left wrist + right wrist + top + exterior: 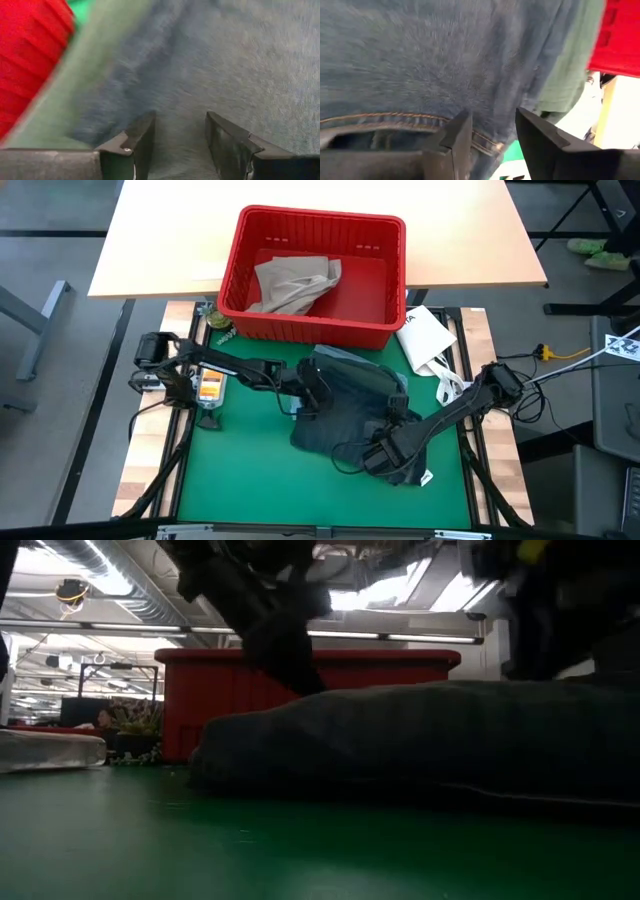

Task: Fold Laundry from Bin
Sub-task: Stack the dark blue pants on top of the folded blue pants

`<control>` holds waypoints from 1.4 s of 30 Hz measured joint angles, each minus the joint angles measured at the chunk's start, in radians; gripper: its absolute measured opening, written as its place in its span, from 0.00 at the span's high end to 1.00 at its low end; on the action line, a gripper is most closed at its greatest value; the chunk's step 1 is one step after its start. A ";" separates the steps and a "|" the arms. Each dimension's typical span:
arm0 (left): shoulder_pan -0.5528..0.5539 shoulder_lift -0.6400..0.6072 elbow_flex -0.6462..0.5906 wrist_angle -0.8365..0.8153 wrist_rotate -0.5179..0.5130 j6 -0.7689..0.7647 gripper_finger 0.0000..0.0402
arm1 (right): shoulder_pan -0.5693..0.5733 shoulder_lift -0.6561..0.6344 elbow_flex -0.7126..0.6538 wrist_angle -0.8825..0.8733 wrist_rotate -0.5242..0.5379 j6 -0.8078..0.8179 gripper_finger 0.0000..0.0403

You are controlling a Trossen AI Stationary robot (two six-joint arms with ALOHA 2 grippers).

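On the table's green mat point(220, 480), front of centre: dark blue denim jeans point(345, 415), lying folded in a flat stack, a dark green garment point(355, 363) at their bin-side edge. Behind them, touching the mat's far edge: red bin point(312, 275), holding tan khaki trousers point(290, 280) (bunched toward its left half). Left gripper point(303, 398): over the jeans' left edge, fingers point(142, 137) parted with denim showing between them; whether they pinch it cannot be told. Right gripper point(378, 455): low on the jeans' near right part, fingers point(457, 132) likewise parted above the stitched waistband, grip undetermined. Beside the bin, right: white flat packet point(425, 335).
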 joint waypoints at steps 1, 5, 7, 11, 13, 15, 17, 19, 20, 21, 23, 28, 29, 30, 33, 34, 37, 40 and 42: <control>-0.004 -0.024 0.000 0.000 -0.003 0.000 0.59 | 0.001 0.000 0.028 -0.018 -0.001 -0.003 0.62; -0.029 -0.101 0.001 0.000 0.001 -0.004 0.59 | 0.001 -0.002 0.121 -0.029 -0.016 -0.053 0.62; -0.047 -0.134 0.001 -0.005 0.004 -0.005 0.59 | 0.001 -0.002 0.159 -0.025 -0.038 -0.080 0.62; -0.090 -0.184 0.003 -0.019 0.007 -0.006 0.59 | 0.001 -0.002 0.209 -0.031 -0.070 -0.104 0.62; -0.114 -0.197 0.003 -0.032 0.009 -0.007 0.59 | 0.001 -0.002 0.233 -0.044 -0.068 -0.104 0.62; -0.137 -0.201 0.003 -0.028 0.010 -0.007 0.59 | 0.001 -0.002 0.269 -0.086 -0.057 -0.104 0.62; -0.159 -0.204 0.003 -0.038 0.012 -0.007 0.59 | 0.001 -0.003 0.306 -0.139 -0.040 -0.105 0.62; -0.176 -0.204 0.003 -0.041 0.012 -0.007 0.59 | 0.000 -0.031 0.316 -0.119 -0.027 -0.149 0.62; -0.182 -0.204 0.003 -0.044 0.012 -0.007 0.59 | 0.000 -0.047 0.321 -0.125 -0.027 -0.173 0.62; -0.187 -0.204 0.003 -0.044 0.012 -0.007 0.59 | -0.001 -0.062 0.326 -0.131 -0.025 -0.184 0.62; -0.195 -0.204 0.004 -0.043 0.012 -0.007 0.59 | -0.001 -0.117 0.316 -0.127 -0.004 -0.190 0.62; -0.196 -0.204 0.004 -0.043 0.012 -0.007 0.59 | 0.000 -0.283 0.256 -0.130 0.042 -0.192 0.62; -0.196 -0.205 0.004 -0.043 0.012 -0.007 0.59 | 0.000 -0.316 0.238 -0.131 0.046 -0.174 0.62; -0.196 -0.205 0.004 -0.043 0.012 -0.007 0.59 | 0.000 -0.351 0.213 -0.130 0.052 -0.144 0.62; -0.196 -0.205 0.005 -0.042 0.012 -0.007 0.59 | -0.001 -0.450 0.104 -0.122 0.056 -0.061 0.62; -0.196 -0.205 0.005 -0.041 0.013 -0.007 0.59 | -0.001 -0.480 0.058 -0.115 0.055 -0.029 0.62; -0.196 -0.205 0.005 -0.041 0.012 -0.007 0.59 | -0.001 -0.577 -0.108 -0.036 0.005 0.085 0.62; -0.196 -0.205 0.005 -0.041 0.012 -0.007 0.59 | -0.001 -0.681 -0.287 0.118 -0.092 0.132 0.62; -0.196 -0.205 0.005 -0.041 0.012 -0.008 0.59 | -0.001 -0.745 -0.399 0.260 -0.140 0.133 0.62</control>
